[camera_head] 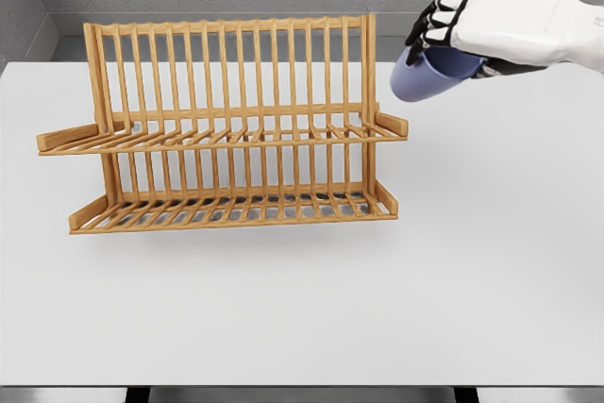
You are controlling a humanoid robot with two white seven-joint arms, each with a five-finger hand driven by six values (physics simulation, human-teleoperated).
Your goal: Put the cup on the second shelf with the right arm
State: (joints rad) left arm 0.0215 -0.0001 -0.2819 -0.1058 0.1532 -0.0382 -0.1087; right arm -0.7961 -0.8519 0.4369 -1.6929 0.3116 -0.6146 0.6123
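Note:
A blue-violet cup hangs in the air just right of the wooden rack's top right corner, tilted with its base toward the lower left. My right hand is shut on the cup from above, black fingers curled over its rim end. The wooden two-tier dish rack stands on the table's left-centre; its upper shelf and lower shelf both carry nothing. The cup is above the level of the upper shelf and a little to its right. My left arm is out of view.
The white table spreads wide in front of and right of the rack. A grey wall runs behind the table's far edge.

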